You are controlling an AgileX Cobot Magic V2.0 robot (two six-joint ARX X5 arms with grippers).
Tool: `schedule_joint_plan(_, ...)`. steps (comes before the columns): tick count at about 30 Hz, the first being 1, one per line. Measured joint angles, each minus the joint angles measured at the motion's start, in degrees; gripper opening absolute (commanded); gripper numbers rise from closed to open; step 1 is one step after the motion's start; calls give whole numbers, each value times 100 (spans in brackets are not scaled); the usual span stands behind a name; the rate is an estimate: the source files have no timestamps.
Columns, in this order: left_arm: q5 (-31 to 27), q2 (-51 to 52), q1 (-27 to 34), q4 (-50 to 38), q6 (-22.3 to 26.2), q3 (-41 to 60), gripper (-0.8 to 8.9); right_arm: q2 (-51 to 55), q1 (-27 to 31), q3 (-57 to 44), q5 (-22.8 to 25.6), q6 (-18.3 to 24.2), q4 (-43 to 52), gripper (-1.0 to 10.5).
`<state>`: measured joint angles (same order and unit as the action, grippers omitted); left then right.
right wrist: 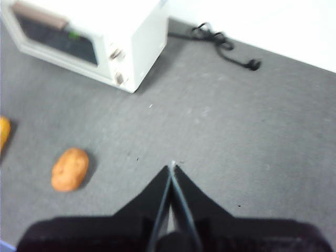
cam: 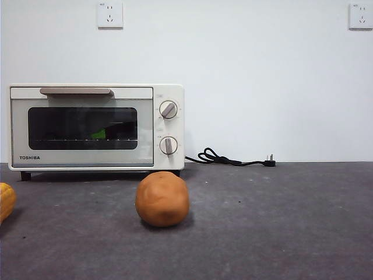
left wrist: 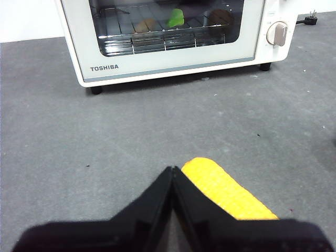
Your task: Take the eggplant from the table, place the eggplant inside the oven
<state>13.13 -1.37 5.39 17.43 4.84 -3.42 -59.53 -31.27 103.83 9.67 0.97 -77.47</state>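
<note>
So the eggplant is already sitting on the wire rack inside the Toshiba toaster oven, door closed; I'm only seeing its green cap through the glass (the purple body is lost in the dark). My left gripper is hovering over the table, pinched closed on nothing, just beside the yellow ribbed thing. My right gripper is hanging clenched and empty too, well apart from the potato. I'm guessing the eggplant is light, stiff, slick plastic, so mid-body is the best place to grip.
</note>
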Motion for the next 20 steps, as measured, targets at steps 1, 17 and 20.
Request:
schedule_joint_plan(1,-2,0,0,0,0,0,-4,149,236,0,-168,11,-2,0)
schedule_joint_plan(17,0,-2,0,0,-2,0,-4,2334,2210,7,391,619,0,0)
schedule_joint_plan(20,2,-2,0,0,-2,0,-4,2653,2295,-136,122,636,2,0)
